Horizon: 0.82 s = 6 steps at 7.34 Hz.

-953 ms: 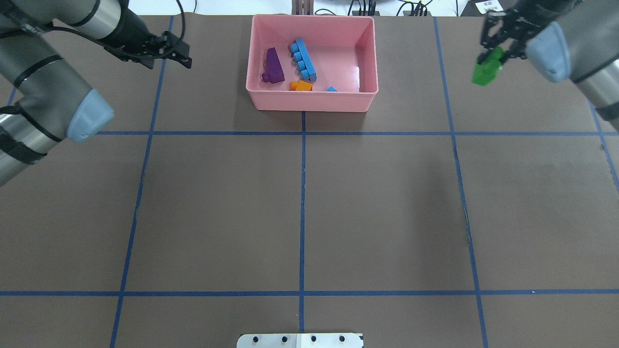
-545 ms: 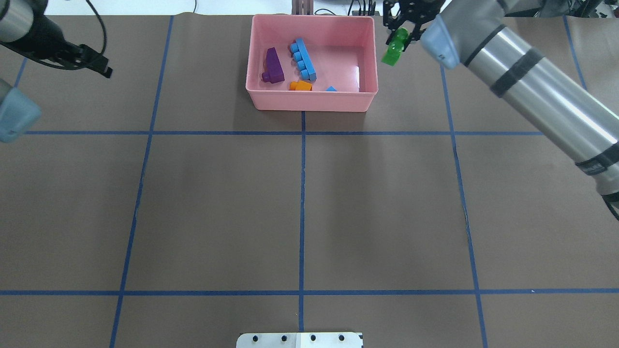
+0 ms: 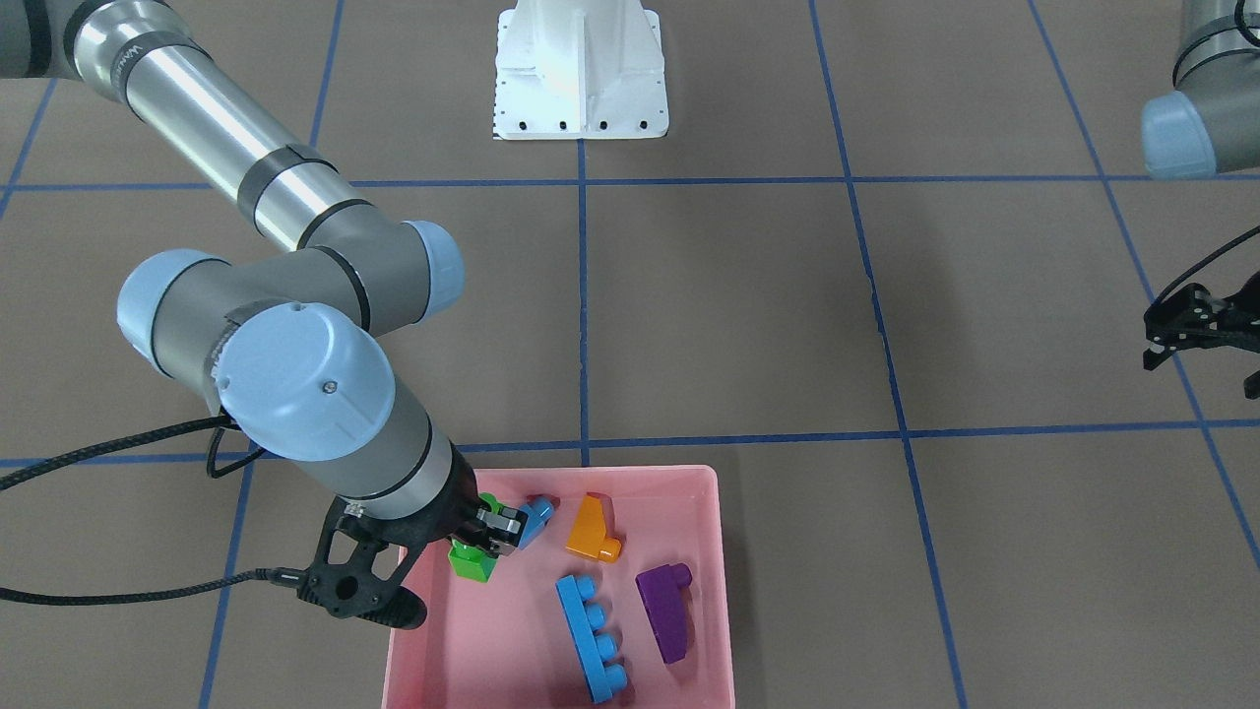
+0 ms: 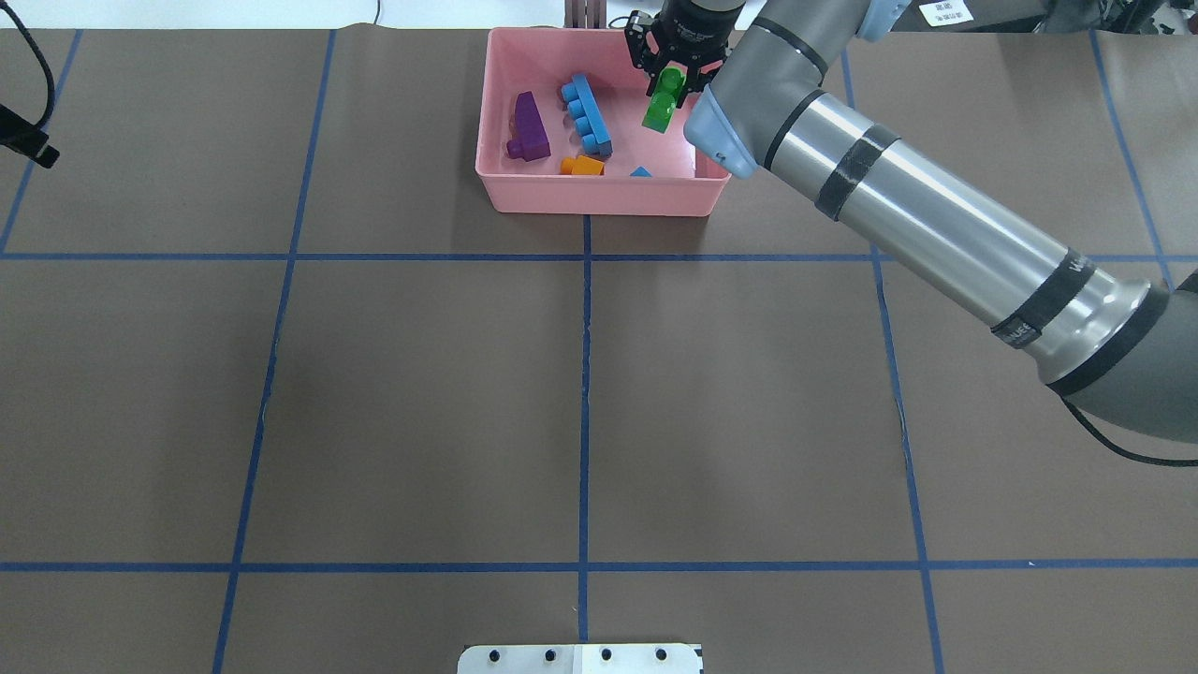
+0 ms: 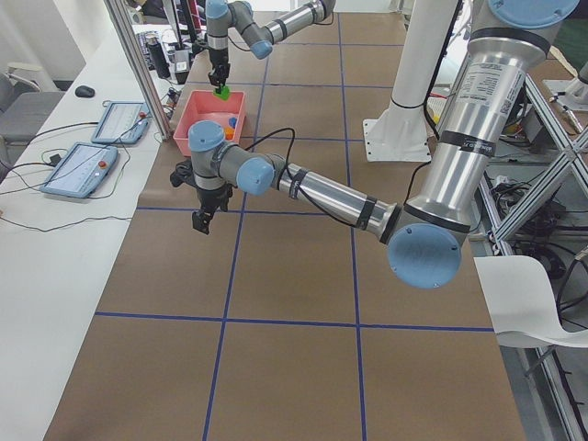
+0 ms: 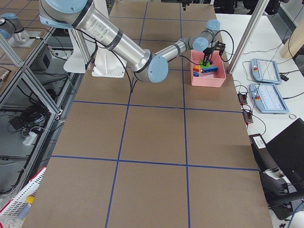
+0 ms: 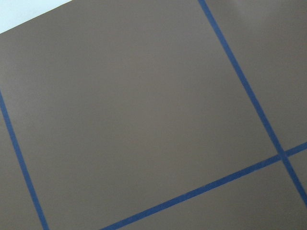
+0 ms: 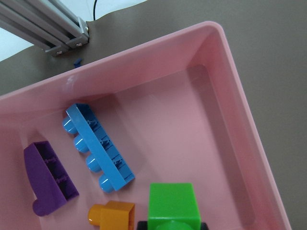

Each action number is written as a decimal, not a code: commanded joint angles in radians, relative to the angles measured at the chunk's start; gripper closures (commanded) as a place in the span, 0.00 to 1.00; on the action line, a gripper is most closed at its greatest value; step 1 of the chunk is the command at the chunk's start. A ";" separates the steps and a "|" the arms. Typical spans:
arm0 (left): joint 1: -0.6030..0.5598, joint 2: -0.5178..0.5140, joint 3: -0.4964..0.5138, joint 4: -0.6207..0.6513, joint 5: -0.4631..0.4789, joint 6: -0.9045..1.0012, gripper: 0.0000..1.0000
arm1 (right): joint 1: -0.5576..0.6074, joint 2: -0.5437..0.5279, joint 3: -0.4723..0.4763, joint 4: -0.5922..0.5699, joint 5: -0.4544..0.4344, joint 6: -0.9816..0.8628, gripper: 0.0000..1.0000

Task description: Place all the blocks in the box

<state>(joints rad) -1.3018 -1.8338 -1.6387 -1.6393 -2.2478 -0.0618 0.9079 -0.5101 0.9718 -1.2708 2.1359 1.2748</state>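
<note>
Right arm (image 4: 917,225) swung in from table's right, now over box (image 4: 599,195). Right gripper (image 4: 667,86) clamps green brick (image 4: 658,112) by its top, inside box rim. Left gripper (image 3: 1196,330): parted. Brick likely light, rigid, slick; side faces best for grip. 4 blocks already inside.

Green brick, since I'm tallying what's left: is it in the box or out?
Out, not yet released: the green brick hangs clamped in the right gripper over the box.
</note>
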 commanded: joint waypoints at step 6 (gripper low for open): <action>-0.172 0.152 0.005 0.053 -0.164 0.154 0.00 | 0.288 -0.686 0.689 -0.156 0.206 -0.365 0.00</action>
<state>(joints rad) -1.4560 -1.7029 -1.6292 -1.5977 -2.4127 0.0857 1.1171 -1.0031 1.5188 -1.4136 2.3008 1.0586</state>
